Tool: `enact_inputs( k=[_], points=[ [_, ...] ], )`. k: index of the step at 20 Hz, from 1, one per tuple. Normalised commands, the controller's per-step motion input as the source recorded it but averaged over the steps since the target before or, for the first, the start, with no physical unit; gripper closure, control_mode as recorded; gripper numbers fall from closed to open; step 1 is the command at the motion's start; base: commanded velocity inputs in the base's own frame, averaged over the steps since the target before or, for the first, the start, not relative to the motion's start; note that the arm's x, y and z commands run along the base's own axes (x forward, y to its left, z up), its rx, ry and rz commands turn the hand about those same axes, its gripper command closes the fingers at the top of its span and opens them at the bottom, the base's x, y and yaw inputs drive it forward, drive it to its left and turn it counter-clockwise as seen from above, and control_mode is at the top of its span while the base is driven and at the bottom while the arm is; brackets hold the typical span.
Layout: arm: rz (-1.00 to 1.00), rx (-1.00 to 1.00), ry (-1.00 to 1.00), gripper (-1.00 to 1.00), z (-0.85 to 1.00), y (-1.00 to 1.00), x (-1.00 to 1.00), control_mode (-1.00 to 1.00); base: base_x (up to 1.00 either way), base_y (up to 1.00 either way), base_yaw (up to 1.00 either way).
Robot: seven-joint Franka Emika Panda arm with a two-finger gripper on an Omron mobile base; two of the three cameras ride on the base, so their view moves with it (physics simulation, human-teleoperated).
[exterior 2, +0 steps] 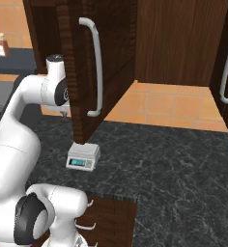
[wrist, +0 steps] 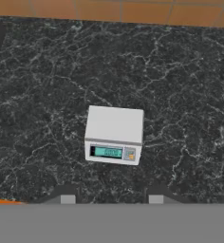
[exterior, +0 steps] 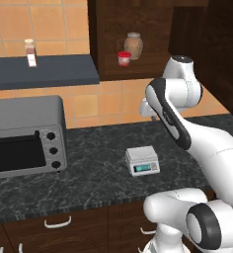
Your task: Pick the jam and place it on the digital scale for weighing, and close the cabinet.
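Note:
The jam (exterior: 124, 58), a tiny red-lidded jar, stands on the floor of the open cabinet (exterior: 108, 34), beside a taller brown-beige jar (exterior: 134, 45). The cabinet door (exterior 2: 79, 62) swings out over the counter, its silver bar handle (exterior 2: 97, 67) facing the right base view. Below it, on the dark counter, the digital scale (exterior: 142, 160) (exterior 2: 83, 157) (wrist: 115, 135) sits with a bare top plate. My gripper (wrist: 111, 199) hangs well above the scale, pointing down, open, with nothing between its fingertips (wrist: 68, 197). In the left base view my arm mostly hides the hand.
A grey toaster oven (exterior: 25, 136) fills the counter's left. A white-labelled spice bottle (exterior: 30, 53) stands on the blue-grey shelf (exterior: 44, 71). A second cabinet door with a bar handle (exterior 2: 226, 72) is at the right. Drawers (exterior: 59, 222) lie under the counter edge.

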Motion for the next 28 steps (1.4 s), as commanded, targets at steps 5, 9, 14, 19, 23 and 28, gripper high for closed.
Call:
enact_inputs(
  k=[5,9,14,19,23,28],
  points=[
    [0.00,0.00,-0.01,-1.00,0.00,0.00,-0.24,-1.00,0.00,0.00,0.00],
    [0.00,0.00,-0.04,-1.00,0.01,0.00,-0.29,-1.00,0.00,0.00,0.00],
    [0.00,0.00,-0.25,-1.00,0.27,0.02,-0.22,-1.00,0.00,0.00,0.00],
    [0.00,0.00,-0.34,-1.00,0.59,0.03,-0.18,-1.00,0.00,0.00,0.00],
    [0.00,0.00,-0.26,-1.00,0.54,0.15,-0.07,-1.00,0.00,0.00,0.00],
    [0.00,0.00,-0.23,-1.00,0.58,0.19,0.00,-1.00,0.00,0.00,0.00]
  ],
)
